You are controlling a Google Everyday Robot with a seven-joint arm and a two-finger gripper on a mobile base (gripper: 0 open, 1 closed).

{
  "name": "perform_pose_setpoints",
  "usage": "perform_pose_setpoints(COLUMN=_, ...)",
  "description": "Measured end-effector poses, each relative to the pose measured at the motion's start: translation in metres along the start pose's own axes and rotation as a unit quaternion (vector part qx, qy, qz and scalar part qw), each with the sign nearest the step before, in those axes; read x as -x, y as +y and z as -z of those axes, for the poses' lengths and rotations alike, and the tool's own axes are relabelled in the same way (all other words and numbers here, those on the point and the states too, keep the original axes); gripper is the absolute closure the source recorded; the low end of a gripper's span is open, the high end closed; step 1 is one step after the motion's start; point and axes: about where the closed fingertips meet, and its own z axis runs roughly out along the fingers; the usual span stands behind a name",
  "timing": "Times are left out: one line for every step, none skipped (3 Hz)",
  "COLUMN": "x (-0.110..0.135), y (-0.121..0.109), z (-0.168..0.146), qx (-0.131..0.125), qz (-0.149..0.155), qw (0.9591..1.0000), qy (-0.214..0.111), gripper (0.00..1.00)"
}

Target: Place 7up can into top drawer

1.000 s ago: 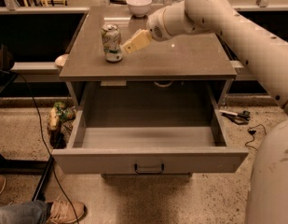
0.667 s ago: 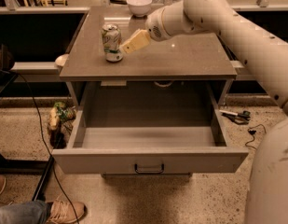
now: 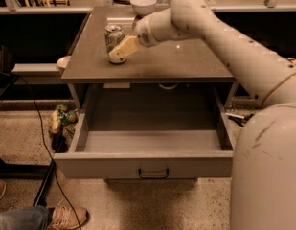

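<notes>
Your gripper (image 3: 119, 51) meets the 7up can (image 3: 113, 34) on the cabinet top (image 3: 186, 63); whether it grips is unclear. The top drawer (image 3: 152, 166) stands open.

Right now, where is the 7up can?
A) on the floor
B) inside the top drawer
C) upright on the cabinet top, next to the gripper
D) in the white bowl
C: the 7up can stands upright on the cabinet top with the gripper close beside it. The top drawer below is pulled open and holds no can.
</notes>
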Motion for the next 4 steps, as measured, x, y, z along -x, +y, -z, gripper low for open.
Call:
perform_pose_setpoints(x=0.006, y=0.006, z=-0.022, qx=0.01, qz=0.004, qw=0.9998, qy=-0.017, gripper=0.0)
perform_pose_setpoints(x=0.012, y=0.011, z=-0.034, qx=0.011, qz=0.003, qw=0.9993, qy=-0.037, gripper=0.18)
perform_pose_setpoints(x=0.015, y=0.011, z=-0.036, qx=0.007, qz=0.003, qw=0.9988, qy=-0.049, gripper=0.41)
perform_pose_setpoints(x=0.01, y=0.008, z=-0.03, qx=-0.002, qz=0.001, qw=0.9988, qy=-0.049, gripper=0.64)
